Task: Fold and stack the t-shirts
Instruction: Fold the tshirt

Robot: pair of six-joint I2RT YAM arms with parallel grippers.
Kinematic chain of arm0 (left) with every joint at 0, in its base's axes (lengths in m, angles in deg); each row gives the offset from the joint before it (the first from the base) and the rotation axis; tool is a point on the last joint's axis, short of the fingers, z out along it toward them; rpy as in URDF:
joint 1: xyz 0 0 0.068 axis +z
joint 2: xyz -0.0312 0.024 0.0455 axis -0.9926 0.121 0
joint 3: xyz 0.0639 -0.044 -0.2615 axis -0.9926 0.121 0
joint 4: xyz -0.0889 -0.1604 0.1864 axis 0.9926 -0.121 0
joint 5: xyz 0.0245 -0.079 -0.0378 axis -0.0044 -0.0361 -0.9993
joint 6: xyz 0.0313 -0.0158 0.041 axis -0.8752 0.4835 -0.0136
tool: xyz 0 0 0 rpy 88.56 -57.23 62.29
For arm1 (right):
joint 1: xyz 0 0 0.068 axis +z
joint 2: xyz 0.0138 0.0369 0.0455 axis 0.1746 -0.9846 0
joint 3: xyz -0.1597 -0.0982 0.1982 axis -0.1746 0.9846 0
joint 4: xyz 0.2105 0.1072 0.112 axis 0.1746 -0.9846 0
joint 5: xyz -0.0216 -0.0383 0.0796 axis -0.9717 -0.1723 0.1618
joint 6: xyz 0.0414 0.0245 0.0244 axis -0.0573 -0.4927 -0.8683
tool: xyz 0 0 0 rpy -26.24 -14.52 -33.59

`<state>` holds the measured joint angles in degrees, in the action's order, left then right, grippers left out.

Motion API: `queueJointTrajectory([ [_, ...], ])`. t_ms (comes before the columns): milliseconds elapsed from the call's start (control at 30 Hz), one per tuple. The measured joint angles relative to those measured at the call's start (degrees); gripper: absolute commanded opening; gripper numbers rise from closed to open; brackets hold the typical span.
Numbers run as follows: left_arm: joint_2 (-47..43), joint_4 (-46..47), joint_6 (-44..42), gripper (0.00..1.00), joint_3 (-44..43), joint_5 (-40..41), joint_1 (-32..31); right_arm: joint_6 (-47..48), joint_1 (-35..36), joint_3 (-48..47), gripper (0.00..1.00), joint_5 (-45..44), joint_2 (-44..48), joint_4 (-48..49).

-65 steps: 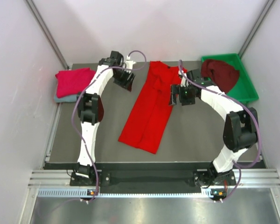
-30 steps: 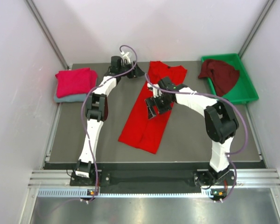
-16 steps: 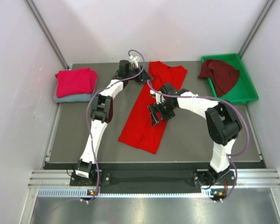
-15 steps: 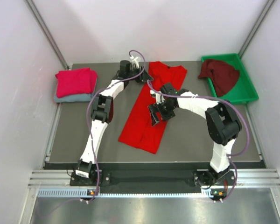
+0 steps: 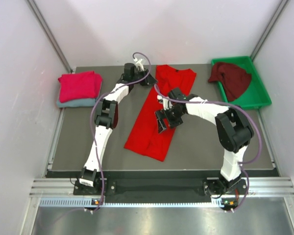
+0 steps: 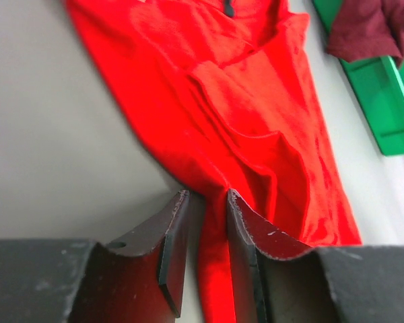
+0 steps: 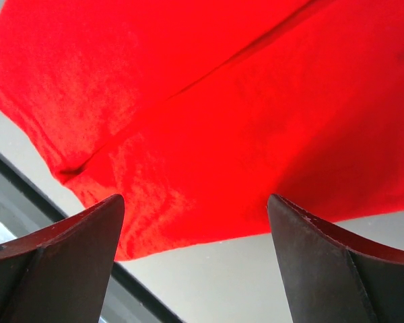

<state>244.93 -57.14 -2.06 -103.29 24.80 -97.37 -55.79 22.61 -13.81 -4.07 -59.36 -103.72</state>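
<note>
Open table [image 5: 201, 152] runs along the near edge and into both near corners. The red shirt [image 5: 159, 112] covers the centre, from far centre to near centre-left. The left arm [image 5: 108, 115] stretches along its left side to the far edge. The right arm [image 5: 210, 110] arches in from the near right over its middle. An open lane lies between the left arm and the far-left stack, crimson-pink shirt [image 5: 79, 85] on grey-blue shirt [image 5: 76, 103]. At far right stands the green tray [image 5: 262, 95], holding the maroon shirt [image 5: 231, 76]. Walls close off the left, right and far sides.

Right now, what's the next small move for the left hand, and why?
Probably close the left hand on the red t-shirt: its fingers straddle the shirt's edge with a gap showing, cloth not yet pinched. The right hand hangs open over it.
</note>
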Motion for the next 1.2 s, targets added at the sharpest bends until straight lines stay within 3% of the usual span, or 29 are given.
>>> queueJointTrajectory([
  [200,0.0,0.0,-0.5,0.26,0.0,0.9,0.8,-0.9,0.6,2.1,0.88,1.8,-0.1,0.1],
  [500,0.0,-0.1,-0.8,0.01,0.0,0.6,1.0,-2.4,0.7,2.7,0.88,1.9,-0.5,0.5],
  [600,0.2,0.0,-0.6,0.0,0.0,0.4,1.1,-2.2,0.7,2.9,0.89,1.5,-0.5,0.6],
  [667,0.3,-0.1,-0.6,0.07,0.0,0.4,1.1,-2.0,0.6,3.5,0.89,1.4,-0.1,1.1],
  [700,0.4,-0.1,-0.5,0.19,0.0,0.4,1.2,-1.6,0.5,4.2,0.89,1.3,0.3,1.6],
  [900,-0.9,0.9,1.0,0.5,2.2,-1.8,1.7,0.9,-2.1,8.0,0.89,1.4,3.2,2.7],
  [1067,-10.2,0.8,3.0,0.64,16.2,-4.3,3.5,3.3,-6.3,9.9,0.89,-0.1,5.0,1.0],
  [1200,-17.4,-3.8,0.4,0.66,24.3,-4.8,5.3,5.4,-9.3,10.3,0.89,-2.8,5.8,-0.4],
])
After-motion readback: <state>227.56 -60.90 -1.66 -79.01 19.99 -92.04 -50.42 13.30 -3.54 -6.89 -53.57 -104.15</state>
